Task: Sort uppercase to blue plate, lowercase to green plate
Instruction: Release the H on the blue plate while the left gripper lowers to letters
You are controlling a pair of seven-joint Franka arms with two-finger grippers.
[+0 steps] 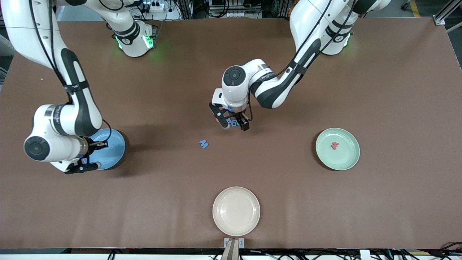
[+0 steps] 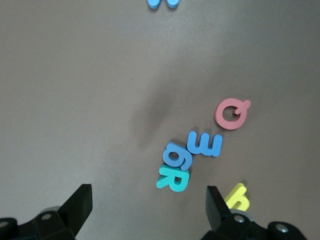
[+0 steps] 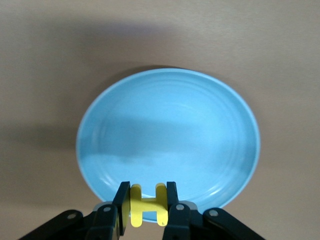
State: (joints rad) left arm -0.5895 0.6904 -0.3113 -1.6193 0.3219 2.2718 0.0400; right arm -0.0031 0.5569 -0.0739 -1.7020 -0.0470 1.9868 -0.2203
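My right gripper — clamped on the yellow H, over the blue plate's rim. My left gripper, fingers wide apart, over the cluster: red Q, blue m, blue a, teal R. Red w lies in the green plate

Plates: we count three: blue plate, green plate, cream plate.
Foam letters: we count eight.
Blue: three: blue M, blue m, blue a.
Red: two: red Q, red w.
Yellow: two: yellow H, yellow h.
Teal: one: teal R.
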